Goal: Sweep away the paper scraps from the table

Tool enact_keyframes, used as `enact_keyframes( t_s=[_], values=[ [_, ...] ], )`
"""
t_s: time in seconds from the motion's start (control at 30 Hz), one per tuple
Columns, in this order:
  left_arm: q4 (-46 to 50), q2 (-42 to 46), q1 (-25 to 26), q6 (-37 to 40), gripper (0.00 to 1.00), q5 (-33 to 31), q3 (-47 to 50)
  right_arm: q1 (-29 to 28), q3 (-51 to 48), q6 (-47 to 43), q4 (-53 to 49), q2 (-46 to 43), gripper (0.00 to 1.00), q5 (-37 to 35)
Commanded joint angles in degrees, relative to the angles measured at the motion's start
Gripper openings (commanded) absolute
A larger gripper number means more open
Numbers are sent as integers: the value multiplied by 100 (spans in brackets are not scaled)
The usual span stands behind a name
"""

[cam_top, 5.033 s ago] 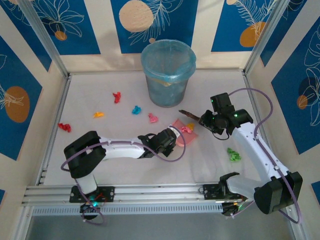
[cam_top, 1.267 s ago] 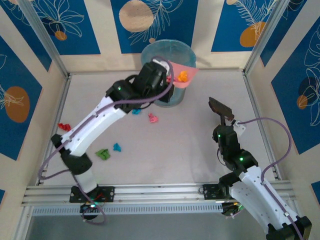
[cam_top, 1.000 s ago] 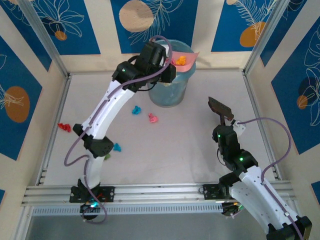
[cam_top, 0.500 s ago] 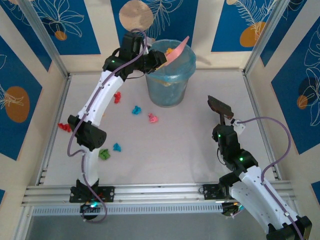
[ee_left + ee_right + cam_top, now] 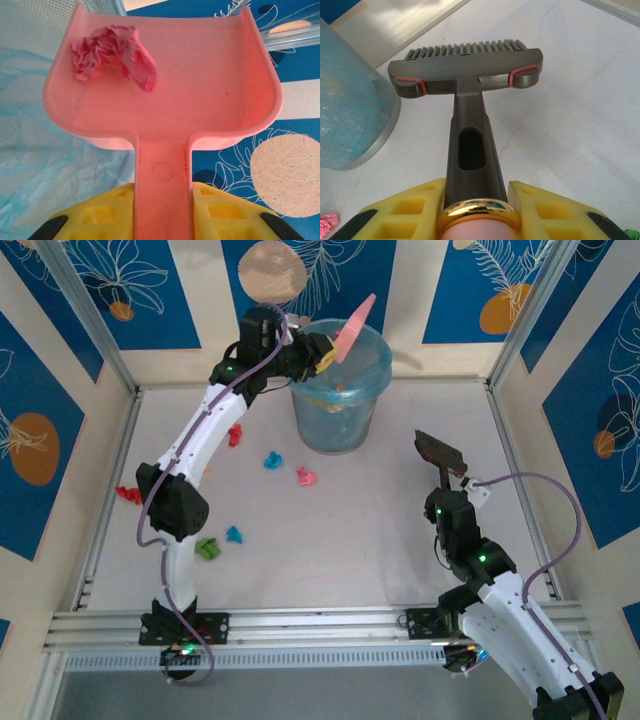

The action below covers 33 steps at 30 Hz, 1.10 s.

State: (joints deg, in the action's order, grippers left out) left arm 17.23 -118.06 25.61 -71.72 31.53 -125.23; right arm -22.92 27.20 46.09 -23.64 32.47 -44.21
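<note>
KL: Pale grey table (image 5: 380, 540), blue-and-cream walls (image 5: 150, 290) around it, mesh bin (image 5: 340, 400) at the far side. Where are the paper scraps (image 5: 271, 459)?

RM: Seven lie loose on the left half of the table, a yellow-orange one partly hidden by the left arm. One red sits left of the bin, and a blue and a pink lie just in front of it. Another red is by the table's left edge, and a green and a blue are close together toward the near edge. One pink wad (image 5: 112, 55) lies in the dustpan (image 5: 165, 90), against its left wall near the lip.

KL: Claws?

RM: The left gripper (image 5: 162, 200) is clenched on the dustpan's flat handle, with the pan tipped steeply above the bin's rim. The right gripper (image 5: 470, 200) is clamped round the handle of the brush (image 5: 465, 60). Its bristles are off the table, right of the bin and well apart from the scraps.

KL: Handling?

RM: My judgement is that the wads are very light, soft and crumpled, so they are likely to skitter or roll under stiff bristles. Pinching them is pointless. Each should be pushed from behind with low, short strokes toward a pan lip pressed flat on the table. The dustpan looks like stiff plastic, so the handle is the right place to hold it. The risk is that the pink wad clings in the pan, which may call for a steeper tilt.
</note>
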Motion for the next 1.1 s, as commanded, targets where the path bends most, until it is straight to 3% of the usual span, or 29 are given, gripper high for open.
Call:
enact_keyframes(
  t_s=[0.0, 0.13, 0.43, 0.77, 0.93, 1.07],
  values=[
    [-1205, 430, -30, -652, 0, 275, 584, -39, -48, -80, 329, -46, 0, -237],
    [-2596, 701, -29, -1359, 0, 454, 1491, -37, -68, -75, 342, -39, 0, -272],
    [-2734, 1008, -38, -1228, 0, 512, 1870, -28, -48, -91, 268, -6, 0, -326],
    [-2219, 1689, -21, -469, 0, 881, 2199, -5, -75, -117, 227, -83, 0, -370],
    [-2412, 2536, 60, -141, 0, 911, 3172, 18, -75, -121, 200, -80, 0, -365],
    [-2275, 3288, 392, 655, 0, 664, 4206, 20, -72, -104, 93, -122, 0, -459]
  ],
)
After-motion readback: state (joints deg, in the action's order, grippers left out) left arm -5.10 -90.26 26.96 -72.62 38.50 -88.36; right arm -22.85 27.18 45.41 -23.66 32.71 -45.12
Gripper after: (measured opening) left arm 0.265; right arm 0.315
